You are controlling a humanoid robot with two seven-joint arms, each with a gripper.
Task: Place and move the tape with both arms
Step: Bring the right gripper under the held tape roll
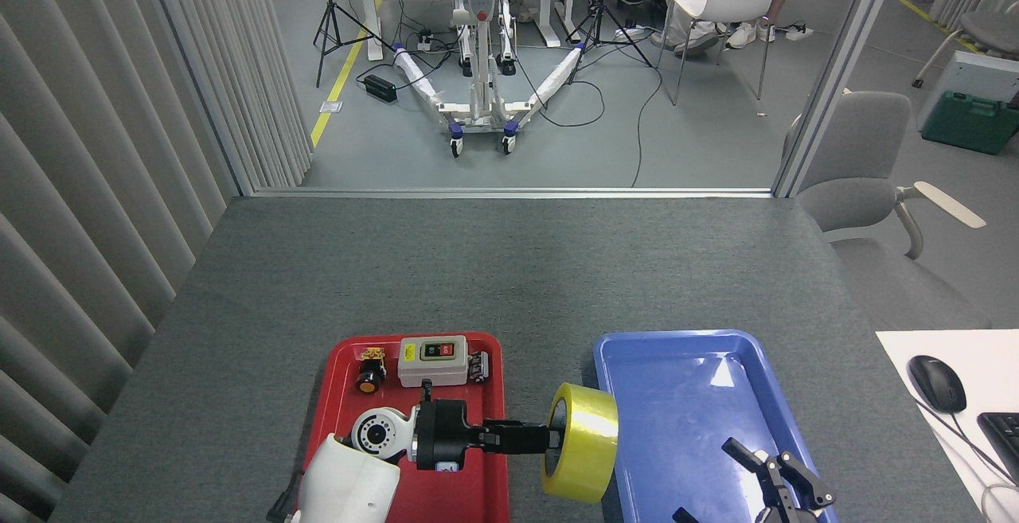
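Left gripper (535, 437) pinching the packing tape roll (581, 442) on edge, over the gap between red tray (334, 419) and blue tray (637, 356), probably for handover. Right gripper (764, 483) spread wide, high over blue tray's near edge.

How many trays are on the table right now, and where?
2. The red tray sits near-left, under the left hand, which holds the tape. The blue tray sits near-right, with the right hand over its near corner. None looks hidden.
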